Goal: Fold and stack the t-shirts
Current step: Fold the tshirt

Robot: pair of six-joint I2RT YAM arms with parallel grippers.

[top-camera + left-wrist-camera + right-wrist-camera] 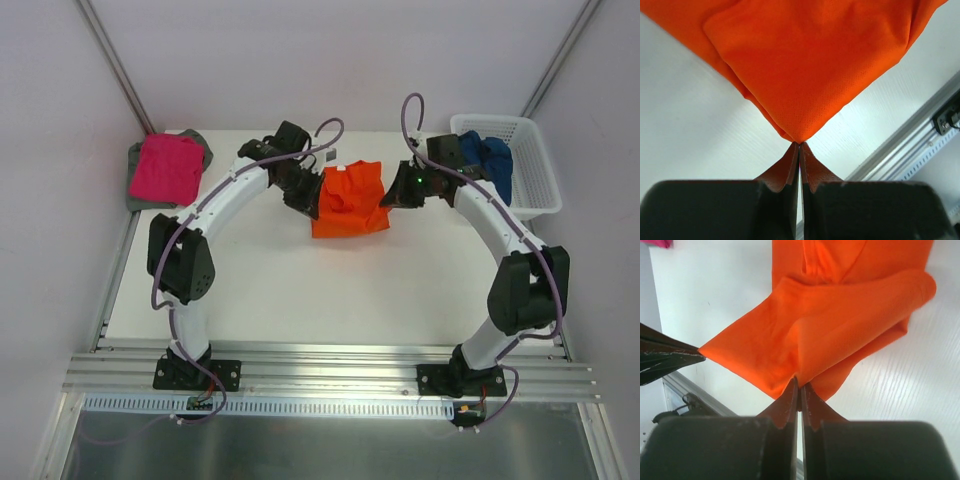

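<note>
We see the orange t-shirt (347,200) bunched up on the table (300,290), a bit past the middle toward 12 o'clock. Our left gripper (799,145) is at the shirt's 9 o'clock side, and its jaws are pinching a pointy corner of the cloth. Our right gripper (799,384) is at the 3 o'clock side, jaws pinching a folded edge. Far off at 10 o'clock, the pink t-shirt (165,167) lies on top of the grey t-shirt (135,188). At 2 o'clock, the dark blue t-shirt (492,160) sits in the basket (537,203).
</note>
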